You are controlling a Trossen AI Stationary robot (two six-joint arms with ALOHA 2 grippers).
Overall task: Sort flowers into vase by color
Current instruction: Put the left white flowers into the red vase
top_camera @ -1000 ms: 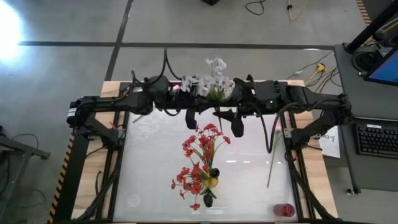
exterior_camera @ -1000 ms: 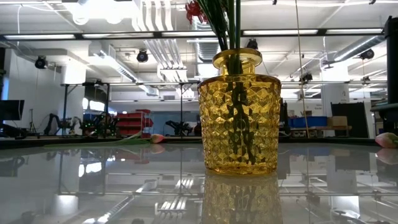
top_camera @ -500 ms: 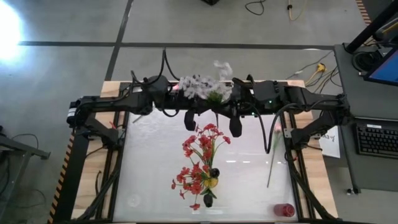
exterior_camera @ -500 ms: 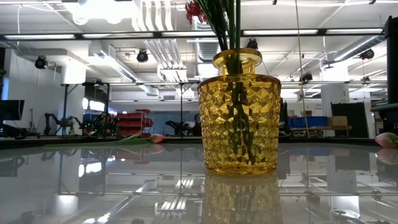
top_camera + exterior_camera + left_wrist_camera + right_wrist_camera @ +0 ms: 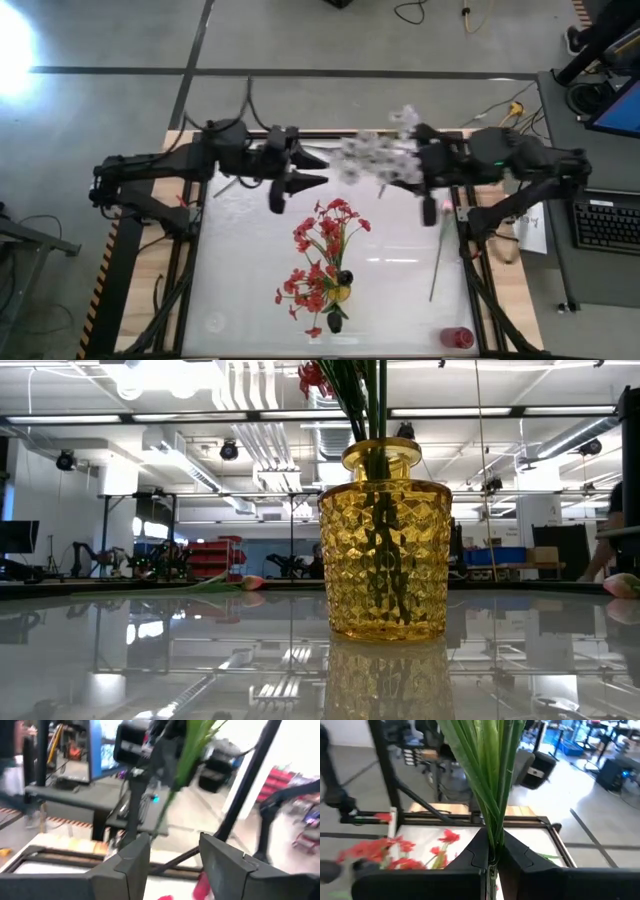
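Both arms have swung apart since a second ago, when I saw the two pincers close together over the white blooms at the table's far edge. Now the spray of tiny white artificial blooms point(image 5: 378, 158) has gone with the right gripper point(image 5: 418, 168), which I see clenched on its bundle of flat, strap-like green stems point(image 5: 487, 780). The stems rise straight out from between that pincer's dark fingers. From above, the spray's long axis runs across the table, blossoms pointing toward the left gripper point(image 5: 318, 166).

My left pincer has let go: its two dark fingers point(image 5: 131, 862) stand parted with nothing between them. Its tips sit just beside the white blossoms; I cannot tell whether they touch.

Nearer the front edge than either pincer stands the faceted amber glass vase point(image 5: 384, 555), its diamond-cut wall glossy, holding upright green stems topped with red blossom clusters point(image 5: 325, 255).

Just below the right pincer, a long-stemmed pink bud point(image 5: 441, 240) lies flat on the glossy white tabletop point(image 5: 400, 290), its stem running toward the front edge. A small red cylinder point(image 5: 458, 338) sits at the front right corner.
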